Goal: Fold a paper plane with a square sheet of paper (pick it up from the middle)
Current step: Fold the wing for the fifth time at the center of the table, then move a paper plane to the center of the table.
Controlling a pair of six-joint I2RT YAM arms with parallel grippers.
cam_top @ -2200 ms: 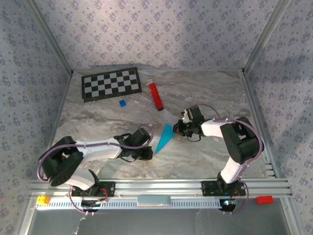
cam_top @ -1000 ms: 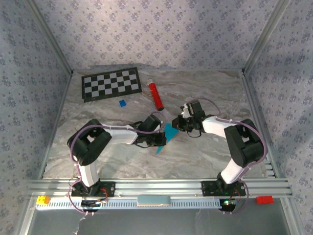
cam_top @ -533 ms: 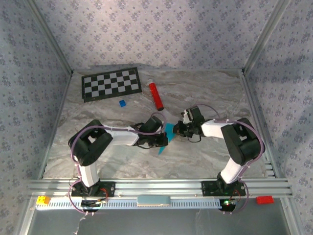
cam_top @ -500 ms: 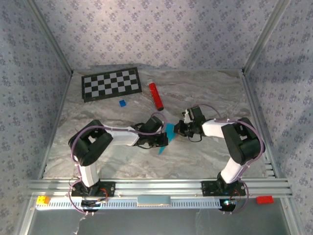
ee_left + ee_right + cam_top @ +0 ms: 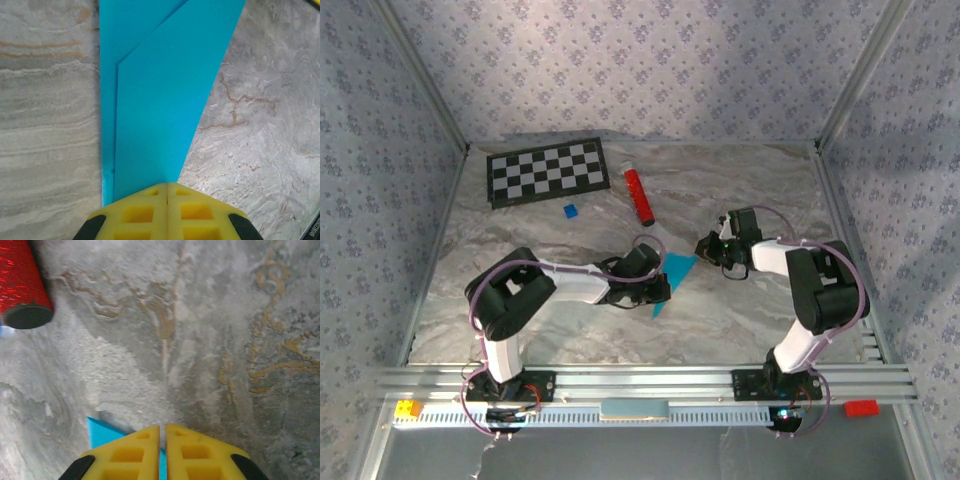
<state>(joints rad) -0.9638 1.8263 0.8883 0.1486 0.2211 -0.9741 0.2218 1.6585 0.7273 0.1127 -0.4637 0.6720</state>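
Note:
The cyan-blue paper plane [image 5: 673, 276] lies folded on the marble table, a pointed wedge with its tip toward the near edge. My left gripper [image 5: 660, 291] is shut and rests on the plane's narrow end; in the left wrist view the layered paper [image 5: 165, 100] spreads out ahead of the joined yellow fingertips [image 5: 166, 187]. My right gripper [image 5: 706, 248] sits at the plane's far right corner. Its yellow fingers [image 5: 131, 450] are almost together, with a cyan strip in the slit between them and a paper corner [image 5: 102, 432] sticking out to their left.
A red cylinder [image 5: 639, 196] lies behind the plane, and its dark end [image 5: 22, 315] shows in the right wrist view. A small dark-blue block [image 5: 570, 211] and a checkerboard [image 5: 547, 171] sit at the back left. Patterned walls close in the table.
The right gripper has drawn back to the right, and the paper now spreads wider toward it. The left gripper has slid a little right and farther back along the paper.

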